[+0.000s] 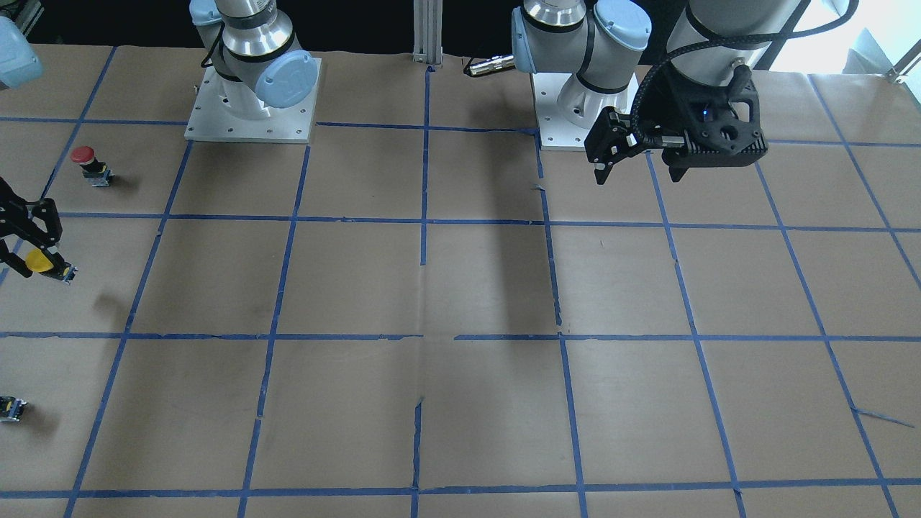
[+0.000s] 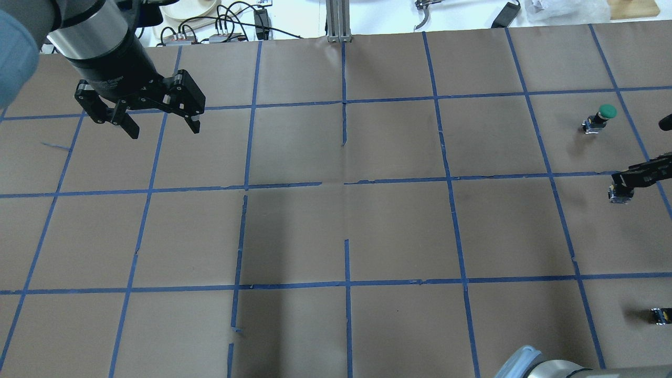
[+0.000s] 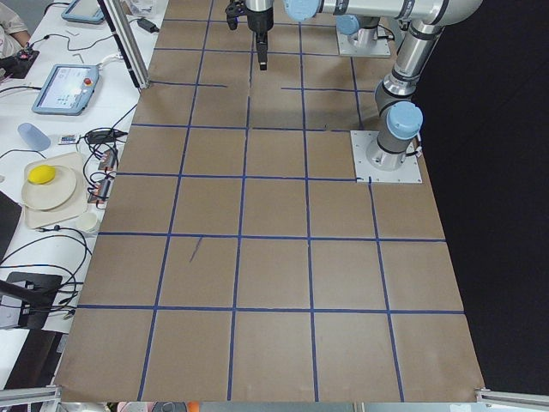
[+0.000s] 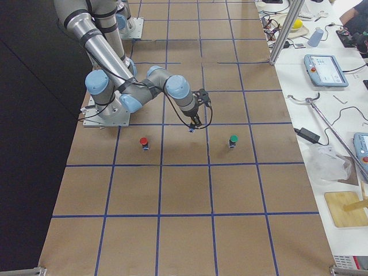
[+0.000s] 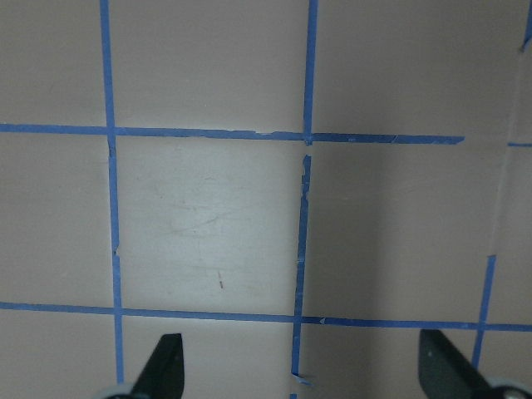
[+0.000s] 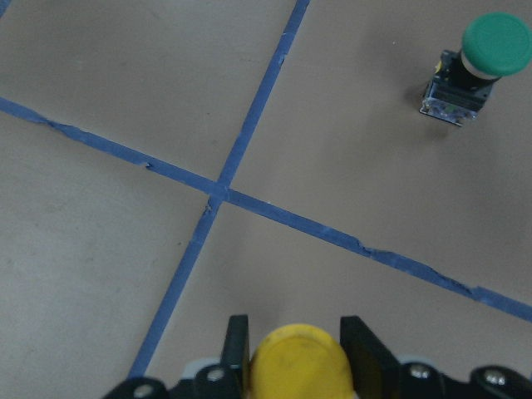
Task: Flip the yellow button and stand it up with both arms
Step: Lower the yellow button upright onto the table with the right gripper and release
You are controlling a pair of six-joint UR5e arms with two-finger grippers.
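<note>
One yellow button (image 6: 298, 362) gripped w/in right end effector (image 6: 298, 345), jaws closed.

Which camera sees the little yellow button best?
Right wrist-mounted view: the round yellow-capped push-button is big and close, held by the right gripper. Front-facing view shows it tiny at the edge; overhead only its body; the right side view a speck.

Brown-papered table (image 2: 399, 231) with a blue tape grid (image 2: 346, 283), cluttered white bench (image 3: 51, 249) alongside

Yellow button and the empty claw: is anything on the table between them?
Nothing: the front-facing view shows only bare brown paper between the yellow button and the left gripper.
</note>
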